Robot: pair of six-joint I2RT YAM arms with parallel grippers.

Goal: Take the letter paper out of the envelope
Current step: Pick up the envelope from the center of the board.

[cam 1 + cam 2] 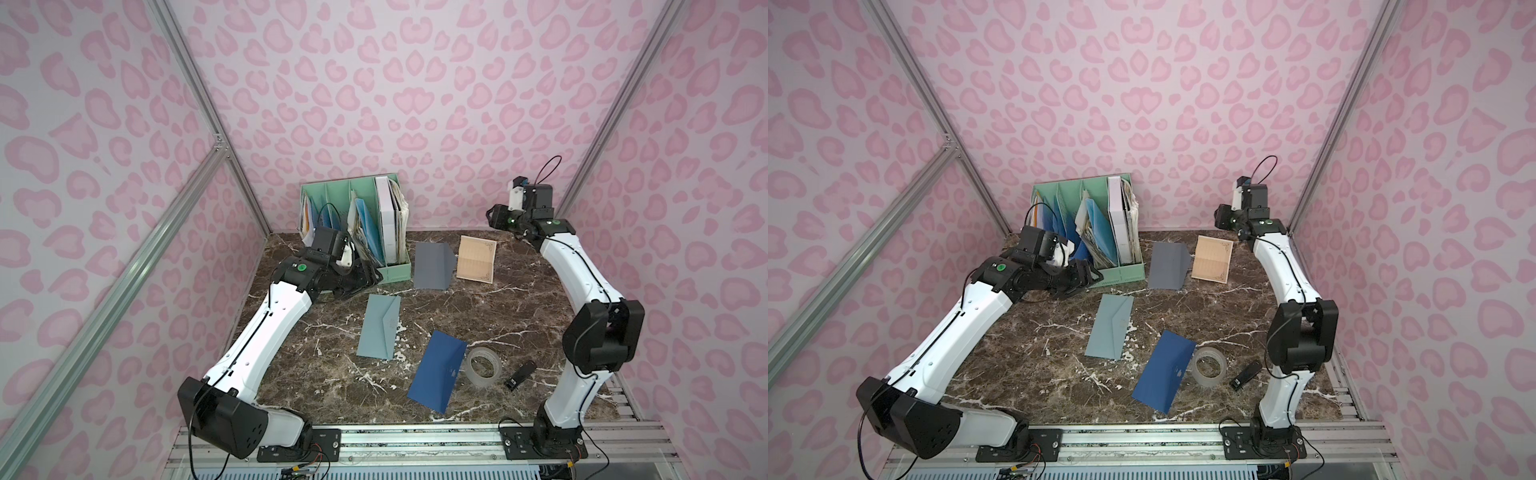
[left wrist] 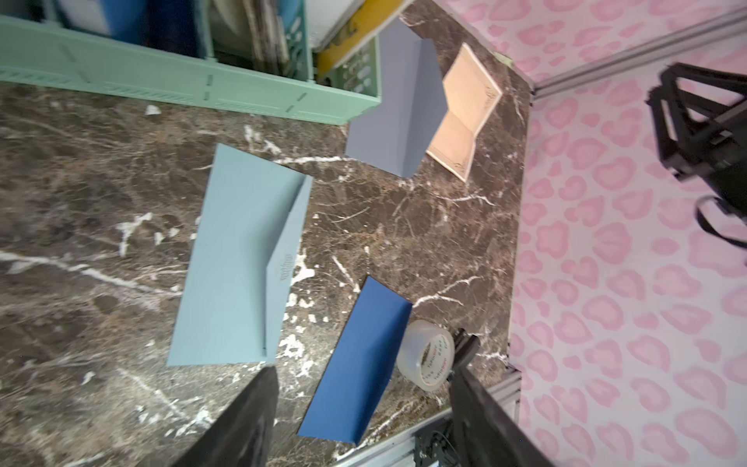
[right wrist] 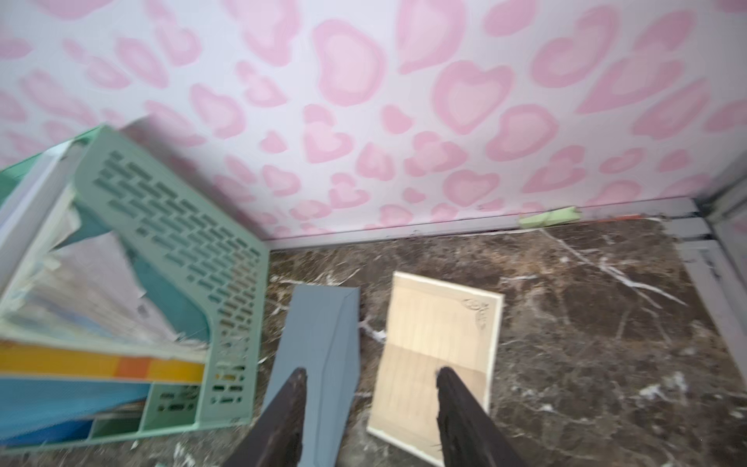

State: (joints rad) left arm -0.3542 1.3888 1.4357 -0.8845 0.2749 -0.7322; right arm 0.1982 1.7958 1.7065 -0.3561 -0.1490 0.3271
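- Pink heart-print walls around a dark marble tabletop (image 1: 498, 324). In both top views the grey envelope (image 1: 432, 266) lies at the back with its flap open, next to a mint file organizer (image 1: 392, 272).
- The letter paper (image 1: 476, 259) lies flat just beside the envelope's flap side, fully out of it, so the task looks done or nearly so.
- Same views: a light blue envelope (image 1: 380, 326), a dark blue envelope (image 1: 436, 376) and a tape roll (image 1: 482, 368) sit nearer the front, well apart from the paper.
- The left arm (image 1: 266, 332) is raised by the organizer and the right arm (image 1: 577, 270) is raised at the back right. Both grippers are too small to read here.
- Left wrist view: left jaws spread, nothing between them. The paper (image 2: 465, 121) is partly behind the envelope's (image 2: 396, 117) raised flap.
- Right wrist view, blurred: right jaws spread and empty, hovering over the envelope (image 3: 323, 356) and paper (image 3: 440, 343). A strip of tabletop shows between the two.
- Handling, my guess: the paper is thin, light and limp, with one fold crease across it. Flat on slick stone, it will probably slide before it lifts.
- The best hold is probably a free edge or corner away from the envelope, with a gentle pinch, as it likely creases easily.
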